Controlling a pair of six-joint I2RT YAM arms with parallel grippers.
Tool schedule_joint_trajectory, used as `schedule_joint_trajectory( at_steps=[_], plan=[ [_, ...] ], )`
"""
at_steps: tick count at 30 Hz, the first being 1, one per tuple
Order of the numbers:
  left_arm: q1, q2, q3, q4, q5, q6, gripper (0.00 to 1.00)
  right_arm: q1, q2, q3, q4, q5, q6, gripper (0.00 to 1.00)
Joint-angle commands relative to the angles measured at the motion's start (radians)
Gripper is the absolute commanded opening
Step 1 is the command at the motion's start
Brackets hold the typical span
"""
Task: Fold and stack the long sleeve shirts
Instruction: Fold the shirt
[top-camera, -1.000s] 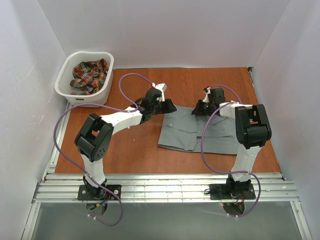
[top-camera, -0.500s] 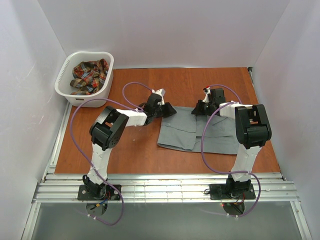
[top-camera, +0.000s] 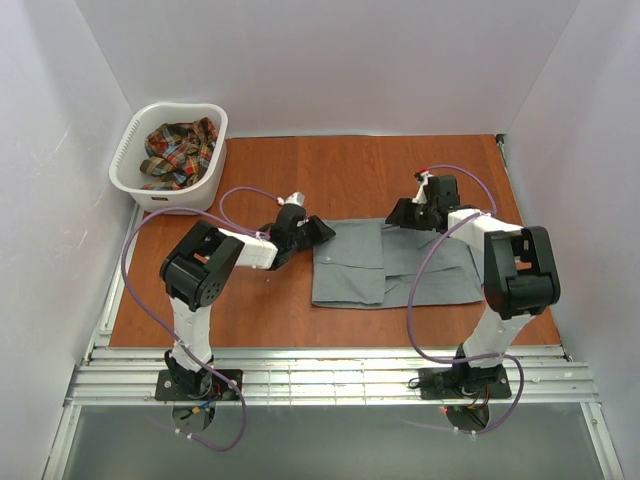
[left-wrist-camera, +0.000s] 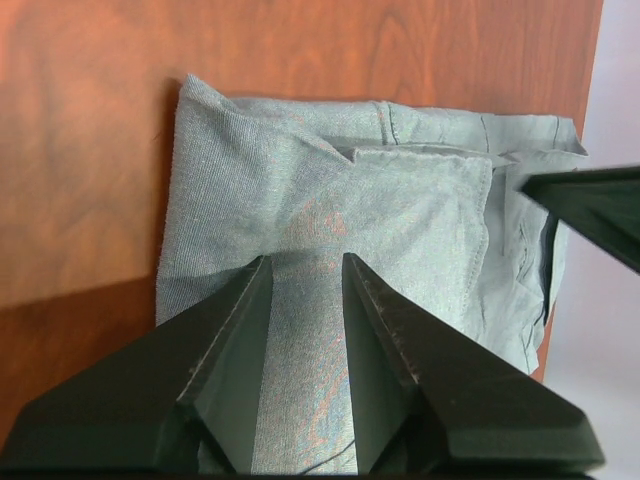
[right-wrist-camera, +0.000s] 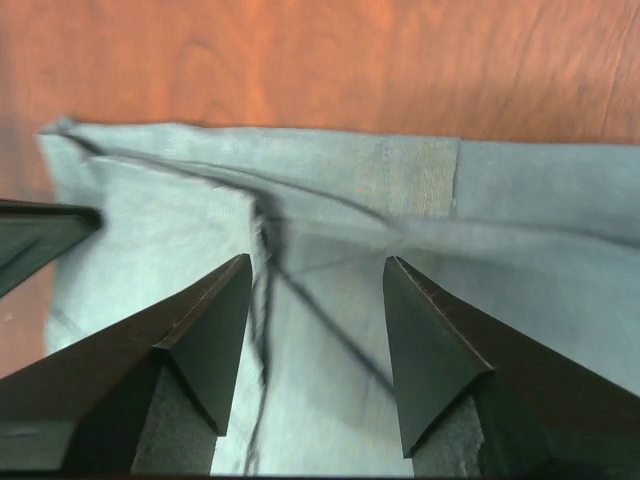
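Note:
The grey shirt (top-camera: 395, 265) lies folded into a flat rectangle on the wooden table. It also shows in the left wrist view (left-wrist-camera: 400, 200) and the right wrist view (right-wrist-camera: 520, 230). My left gripper (top-camera: 320, 232) sits low at the shirt's left edge, its jaws a little apart with flat grey cloth showing between them (left-wrist-camera: 306, 262). My right gripper (top-camera: 398, 217) is open over the shirt's far edge (right-wrist-camera: 317, 262), holding nothing. The plaid shirt (top-camera: 178, 150) lies crumpled in the white basket (top-camera: 165, 196).
The basket stands at the table's far left corner. White walls close in the left, back and right sides. Bare wood (top-camera: 340, 170) lies behind the grey shirt and in front of it up to the metal rails (top-camera: 330, 375).
My left gripper has drawn back left and toward me, to the shirt's left edge. The shirt's left part now lies flatter and squarer. My right gripper has shifted slightly right.

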Motion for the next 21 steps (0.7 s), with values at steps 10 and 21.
schedule_joint_trajectory(
  at_steps=[10,21],
  plan=[
    [0.005,-0.289,-0.21,-0.102,-0.178,-0.065,0.34,0.154,-0.109,-0.106,0.277,-0.207,0.195,0.49],
    [0.027,-0.17,-0.085,-0.12,-0.166,0.041,0.33,0.171,0.143,-0.086,0.441,-0.303,0.241,0.45]
  ],
)
